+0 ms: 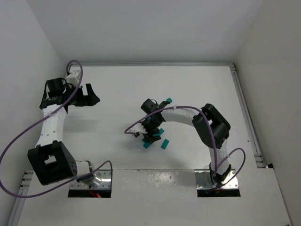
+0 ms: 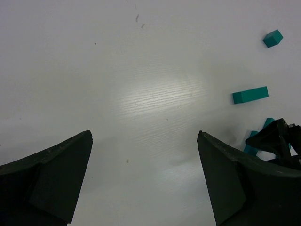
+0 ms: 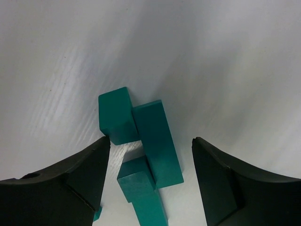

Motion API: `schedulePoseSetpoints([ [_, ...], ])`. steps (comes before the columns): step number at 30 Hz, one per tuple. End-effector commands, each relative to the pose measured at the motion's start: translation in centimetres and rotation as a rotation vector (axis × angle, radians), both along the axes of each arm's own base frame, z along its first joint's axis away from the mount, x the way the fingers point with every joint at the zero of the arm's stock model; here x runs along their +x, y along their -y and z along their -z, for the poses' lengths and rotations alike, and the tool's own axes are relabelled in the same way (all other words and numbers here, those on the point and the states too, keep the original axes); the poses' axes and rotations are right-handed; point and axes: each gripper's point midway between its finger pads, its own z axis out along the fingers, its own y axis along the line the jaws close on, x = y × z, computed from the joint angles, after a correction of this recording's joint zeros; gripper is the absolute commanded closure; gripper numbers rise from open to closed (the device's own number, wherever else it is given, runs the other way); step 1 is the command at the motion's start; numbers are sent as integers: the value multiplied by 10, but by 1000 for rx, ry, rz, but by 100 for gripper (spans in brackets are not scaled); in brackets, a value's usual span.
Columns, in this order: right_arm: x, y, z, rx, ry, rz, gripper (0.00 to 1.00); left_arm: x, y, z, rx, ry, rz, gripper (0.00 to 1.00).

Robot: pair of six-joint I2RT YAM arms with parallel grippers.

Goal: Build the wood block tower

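My right gripper point(image 3: 150, 139) hangs open over a cluster of four teal wood blocks. A chunky block point(image 3: 117, 115) lies at the back left, touching a long bar point(image 3: 157, 143). A third block point(image 3: 136, 179) rises closer to the camera at the bar's near left. Neither finger grips any of them. From above, the right gripper point(image 1: 151, 134) covers this cluster. Loose blocks lie beside it point(image 1: 164, 143), point(image 1: 147, 145), and one cube point(image 1: 168, 100) sits farther back. No upright tower shows in these views. My left gripper point(image 2: 144, 134) is open over bare table at the far left point(image 1: 91, 98).
The left wrist view shows a small cube point(image 2: 273, 38) and a bar point(image 2: 250, 94) on the white table point(image 2: 141, 70), with the right gripper's black fingers point(image 2: 277, 141) at its right edge. White walls close in the table on three sides.
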Motion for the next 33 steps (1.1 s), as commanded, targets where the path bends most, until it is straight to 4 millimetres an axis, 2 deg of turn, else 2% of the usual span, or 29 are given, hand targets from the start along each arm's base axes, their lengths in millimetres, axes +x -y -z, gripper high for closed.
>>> schedulePoseSetpoints([
  [1, 4, -4, 2, 28, 36, -55, 30, 7, -4, -9, -19, 35, 3, 0],
  [4, 5, 3, 10, 15, 53, -81, 35, 9, -4, -11, -25, 37, 10, 0],
  [12, 16, 12, 14, 15, 88, -87, 41, 11, -3, -2, -34, 17, 23, 0],
  [14, 17, 14, 17, 9, 87, -83, 46, 11, -3, -2, -34, 17, 23, 0],
  [18, 21, 9, 17, 20, 96, -66, 56, 11, -5, -3, -40, 19, 20, 0],
  [20, 24, 9, 16, 23, 98, -52, 60, 10, -5, 4, -46, 2, 20, 0],
  [25, 32, 1, 12, 31, 128, -28, 67, 10, -3, 3, -52, 4, 27, 0],
  [27, 29, 0, 11, 28, 126, -25, 70, 10, -3, 3, -52, 4, 27, 0],
  [30, 22, -1, 9, 6, 127, -31, 67, 10, -1, 2, -59, 6, 35, 0],
  [33, 15, 1, 11, 0, 134, -47, 69, 10, -1, 2, -59, 6, 35, 0],
])
